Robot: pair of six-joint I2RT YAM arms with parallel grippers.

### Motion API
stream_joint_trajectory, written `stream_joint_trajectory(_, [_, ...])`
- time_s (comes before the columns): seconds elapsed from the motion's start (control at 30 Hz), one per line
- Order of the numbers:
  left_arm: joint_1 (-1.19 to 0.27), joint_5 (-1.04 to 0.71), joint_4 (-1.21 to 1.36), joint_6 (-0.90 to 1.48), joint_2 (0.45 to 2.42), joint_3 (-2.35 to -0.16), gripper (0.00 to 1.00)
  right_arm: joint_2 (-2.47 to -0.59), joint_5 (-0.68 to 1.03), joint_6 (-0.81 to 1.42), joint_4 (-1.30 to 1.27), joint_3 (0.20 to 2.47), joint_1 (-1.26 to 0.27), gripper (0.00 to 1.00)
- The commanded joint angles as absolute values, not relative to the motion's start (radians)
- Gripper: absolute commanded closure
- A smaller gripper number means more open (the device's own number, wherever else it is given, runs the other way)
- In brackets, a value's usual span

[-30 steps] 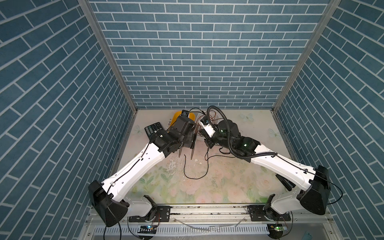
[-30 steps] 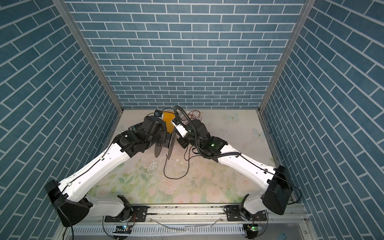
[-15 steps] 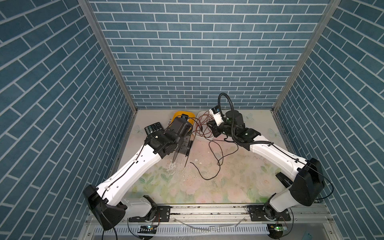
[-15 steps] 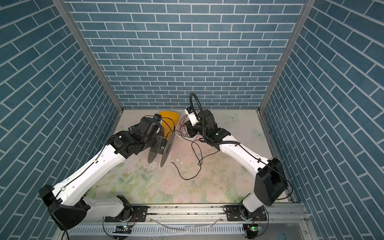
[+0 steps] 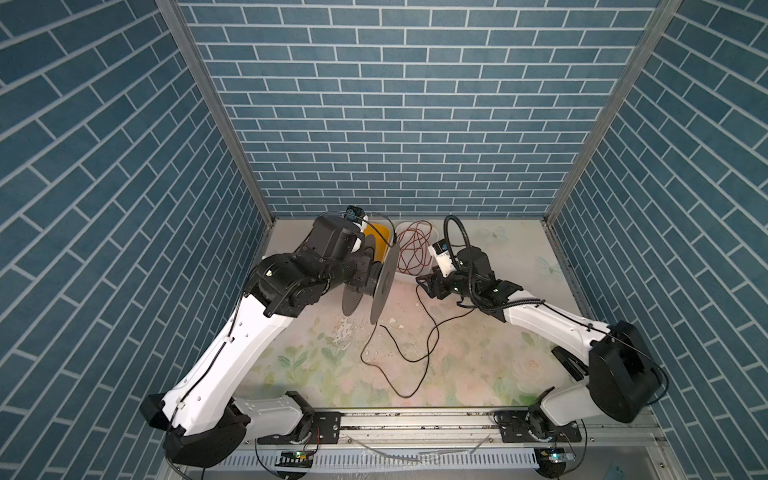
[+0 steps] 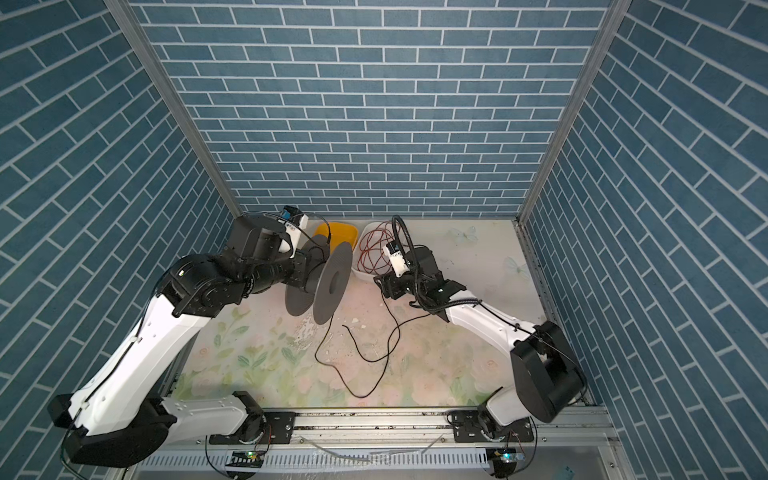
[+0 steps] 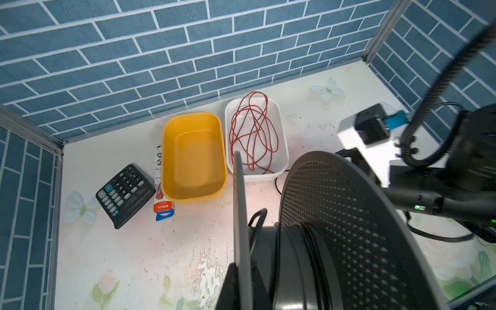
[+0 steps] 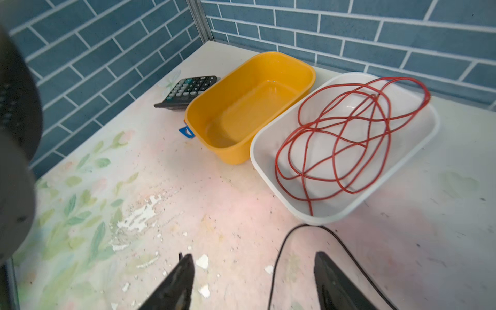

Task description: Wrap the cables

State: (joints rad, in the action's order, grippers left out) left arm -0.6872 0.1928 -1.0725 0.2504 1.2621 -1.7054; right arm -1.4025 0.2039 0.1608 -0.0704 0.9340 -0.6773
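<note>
Black cable (image 5: 405, 395), in both top views: one end runs up to the lower edge of the grey spool (image 5: 384, 282), which the L gripper (image 5: 365, 277) holds w/ flanges upright. The rest lies slack in loose loops on the floral table (image 5: 478, 365), then runs on under the R gripper (image 5: 426, 284), low on the spool's R side. Same layout in a top view: cable (image 6: 360, 397) drops from the spool (image 6: 332, 282), loops across mid-table and passes under the R gripper (image 6: 384, 286); L gripper (image 6: 305, 270) sits at the spool's far-L flange. L wrist view: L gripper's fingers (image 7: 228, 290) are pressed together on the thin, edge-on flange of the spool (image 7: 349, 228), and a few cable turns (image 7: 312, 241) are wound on the hub. Beyond stand an orange tub (image 7: 192, 115), a white tray (image 7: 284, 150) w/ red wire (image 7: 252, 134) and a calculator (image 7: 124, 194). R wrist view: R gripper (image 8: 255, 284) has its jaws wide apart w/ nothing clamped. The cable (image 8: 278, 253) arcs on the table (image 8: 214, 214) just ahead, one leg passing btwn the fingers, the other going outside one finger. The arc's top lies just short of the white tray (image 8: 322, 220).
</note>
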Motion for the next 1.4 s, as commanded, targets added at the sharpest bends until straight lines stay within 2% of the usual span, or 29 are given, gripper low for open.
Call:
stream_joint_trajectory(0.0, [-0.681,0.198,-1.086,0.253,1.285,-1.725,1.0,-1.245,0.182,0.162,-0.118,0.862,-0.675,0.14])
stream_joint_trajectory(0.07, [-0.68,0.207,-1.083,0.255,1.297,-1.725,1.0,-1.192,0.19,0.148,-0.116,0.821,-0.675,0.09])
stream_joint_trajectory(0.2, [-0.678,0.224,-1.086,0.256,1.319,-1.749,1.0,-1.134,0.275,0.132,-0.119,0.752,-0.676,0.09])
stream_joint_trajectory(0.37, [-0.678,0.22,-1.092,0.252,1.332,-1.808,1.0,-1.167,0.415,0.141,-0.23,0.663,-0.709,0.12])
stream_joint_trajectory(0.63, [-0.678,0.204,-1.115,0.247,1.359,-1.889,1.0,-1.431,0.429,0.205,-0.417,0.669,-0.807,0.21])
stream_joint_trajectory(0.93, [-0.678,0.205,-1.13,0.244,1.361,-1.917,1.0,-1.78,0.493,0.4,-0.677,0.808,-0.888,0.24])
stream_joint_trajectory(1.1, [-0.678,0.205,-1.128,0.246,1.354,-1.904,1.0,-1.874,0.457,0.452,-0.773,0.845,-0.905,0.28])
stream_joint_trajectory(1.17, [-0.678,0.203,-1.123,0.247,1.354,-1.898,1.0,-1.895,0.414,0.455,-0.759,0.869,-0.907,0.34])
stream_joint_trajectory(1.2, [-0.678,0.202,-1.123,0.247,1.354,-1.898,1.0,-1.905,0.398,0.457,-0.753,0.879,-0.906,0.39])
stream_joint_trajectory(1.3, [-0.676,0.206,-1.122,0.242,1.356,-1.905,1.0,-1.919,0.391,0.456,-0.715,0.909,-0.91,0.73])
stream_joint_trajectory(1.37, [-0.669,0.206,-1.123,0.239,1.361,-1.916,1.0,-1.91,0.369,0.44,-0.676,0.909,-0.92,0.91])
